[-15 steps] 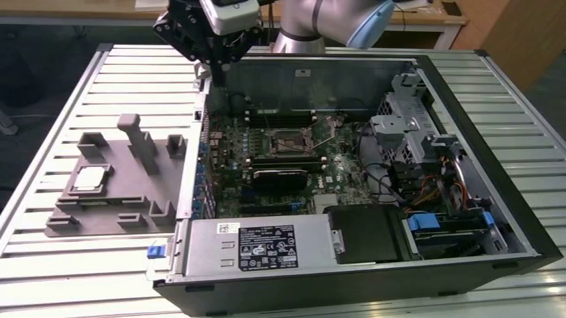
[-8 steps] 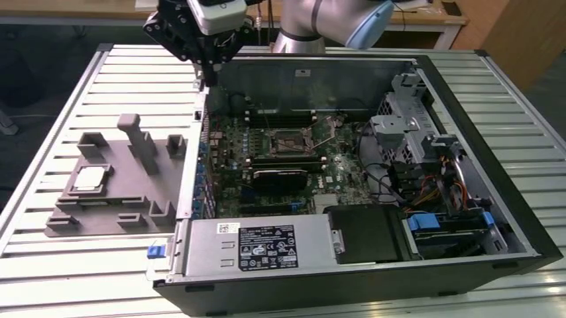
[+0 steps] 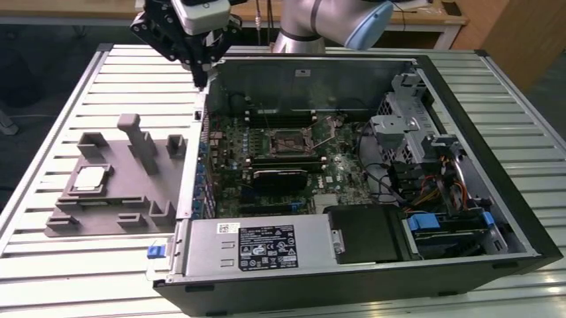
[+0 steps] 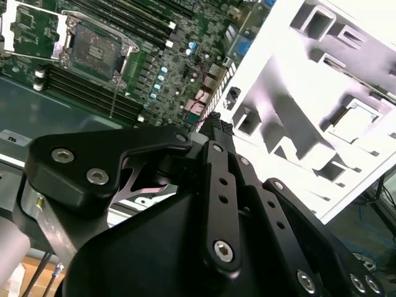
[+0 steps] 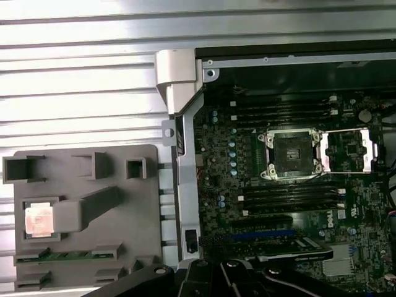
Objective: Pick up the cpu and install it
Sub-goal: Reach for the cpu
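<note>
In the exterior view the gripper [image 3: 201, 81] hangs at the upper left. Its jaws seem pinched together, holding nothing. The cpu [image 3: 91, 179] lies in the grey tray [image 3: 115, 222], down-left of it.

A fixture post [image 3: 137, 146] flanks the cpu [image 3: 90, 179]; the case wall [image 3: 188, 189] stands between it and the socket [image 3: 290, 141].
</note>
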Robot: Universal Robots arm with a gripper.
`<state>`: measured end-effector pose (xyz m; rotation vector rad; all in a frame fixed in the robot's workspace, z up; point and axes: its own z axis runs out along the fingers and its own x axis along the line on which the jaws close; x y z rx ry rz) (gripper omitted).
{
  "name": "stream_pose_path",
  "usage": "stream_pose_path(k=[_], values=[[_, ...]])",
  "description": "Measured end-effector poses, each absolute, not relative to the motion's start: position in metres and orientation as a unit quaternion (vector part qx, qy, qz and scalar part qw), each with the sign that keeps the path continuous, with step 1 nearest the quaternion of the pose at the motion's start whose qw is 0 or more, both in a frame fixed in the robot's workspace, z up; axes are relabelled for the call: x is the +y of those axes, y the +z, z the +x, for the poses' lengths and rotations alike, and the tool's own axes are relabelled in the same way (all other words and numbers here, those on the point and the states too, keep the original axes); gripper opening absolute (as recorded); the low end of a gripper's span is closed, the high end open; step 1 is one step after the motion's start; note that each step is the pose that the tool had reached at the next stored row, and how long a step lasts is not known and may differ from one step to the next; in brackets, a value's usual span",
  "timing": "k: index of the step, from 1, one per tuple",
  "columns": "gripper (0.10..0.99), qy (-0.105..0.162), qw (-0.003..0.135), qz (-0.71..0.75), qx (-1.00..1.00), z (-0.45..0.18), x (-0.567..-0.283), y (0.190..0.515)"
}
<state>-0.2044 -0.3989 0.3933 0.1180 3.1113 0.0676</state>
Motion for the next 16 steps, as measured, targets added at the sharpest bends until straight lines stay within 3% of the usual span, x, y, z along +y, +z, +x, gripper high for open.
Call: stream_pose_path(k=[16], values=[[0.106,0.022,0.014,0.038,0.999,-0.231,-0.399,0.393]])
